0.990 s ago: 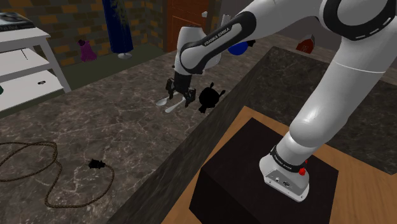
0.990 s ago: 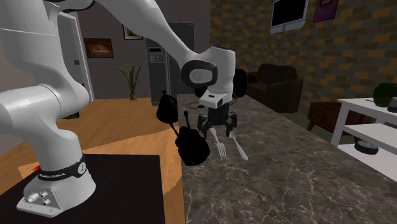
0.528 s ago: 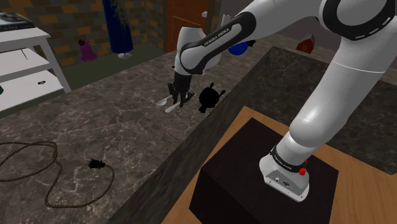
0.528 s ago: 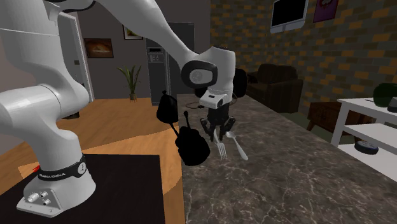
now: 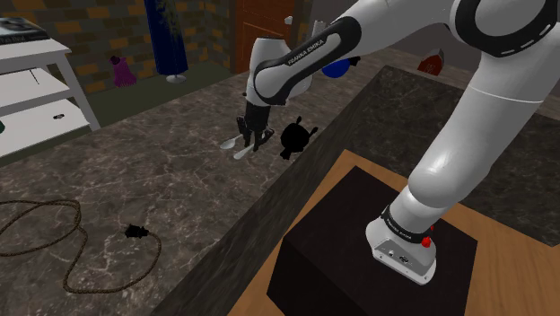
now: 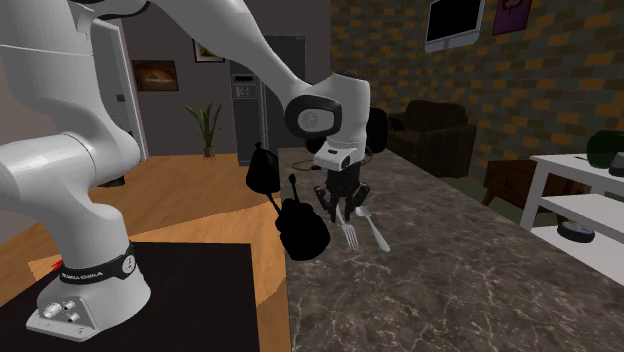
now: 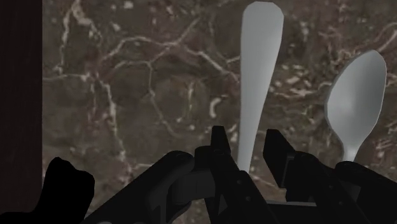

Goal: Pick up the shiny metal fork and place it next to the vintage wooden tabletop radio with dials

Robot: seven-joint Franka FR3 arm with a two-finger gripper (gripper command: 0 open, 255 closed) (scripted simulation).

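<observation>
The silver fork (image 6: 348, 236) lies on the dark marbled countertop (image 6: 440, 280), tines toward the second exterior camera. My black gripper (image 6: 343, 207) stands straight down over it. In the wrist view the fork's handle (image 7: 257, 70) runs between the two fingertips (image 7: 219, 147), and my gripper (image 7: 249, 153) is partly open around its narrow part. In the shoulder view my gripper (image 5: 254, 137) touches the counter at the fork (image 5: 242, 152). I cannot make out a radio with dials.
A silver spoon (image 7: 355, 108) lies right beside the fork, also spoon (image 6: 376, 232). Black shapes (image 6: 300, 228) stand at the counter's edge close to the gripper. A cable (image 5: 40, 235) and plug (image 5: 136, 233) lie on the counter. White shelves (image 5: 36, 81) stand beyond.
A second ago the fingers stood apart over the fork; they still stand apart around its handle. Arm and fork have not moved.
</observation>
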